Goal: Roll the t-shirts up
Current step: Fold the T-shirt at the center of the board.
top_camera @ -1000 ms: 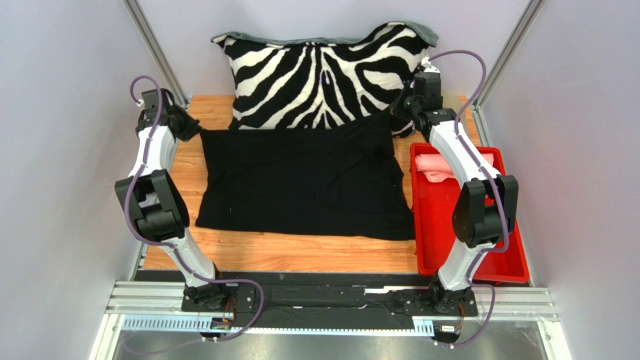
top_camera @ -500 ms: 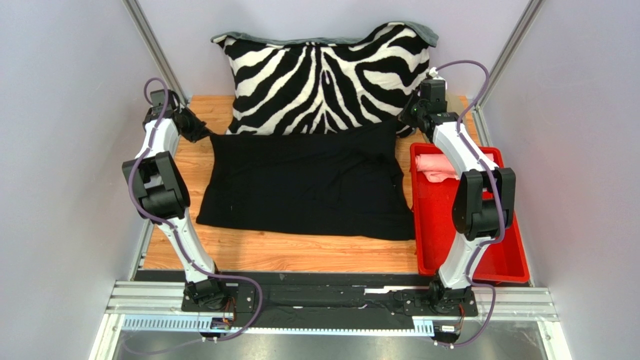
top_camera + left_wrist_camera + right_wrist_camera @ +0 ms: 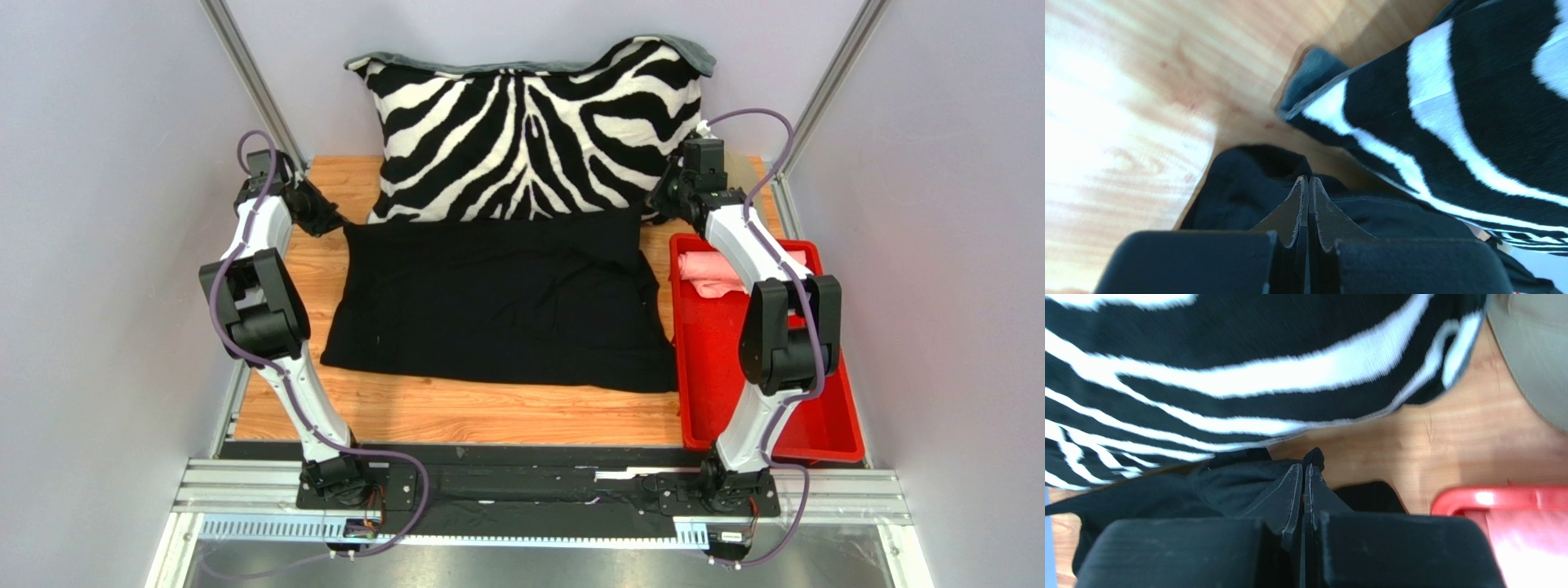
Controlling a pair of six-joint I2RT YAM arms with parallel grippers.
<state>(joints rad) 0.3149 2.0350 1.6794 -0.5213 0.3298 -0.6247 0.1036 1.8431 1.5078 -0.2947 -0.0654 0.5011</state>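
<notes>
The black t-shirt (image 3: pixel 497 297) lies spread flat on the wooden table, its far edge against the zebra pillow. My left gripper (image 3: pixel 329 218) is shut on the shirt's far left corner (image 3: pixel 1247 184). My right gripper (image 3: pixel 659 206) is shut on the far right corner (image 3: pixel 1247 478), with a tuft of black cloth at the fingertips. The salmon pink t-shirt (image 3: pixel 709 272) lies bunched in the far end of the red bin.
The zebra-striped pillow (image 3: pixel 528 123) stands along the back edge, right behind both grippers. A red bin (image 3: pixel 724 380) sits along the table's right side. A tan cap (image 3: pixel 1536 349) shows at the right wrist view's upper right. Bare wood (image 3: pixel 466 410) runs along the front.
Both grippers have moved the shirt's far corners only a little. The left arm is still stretched out toward the back left corner.
</notes>
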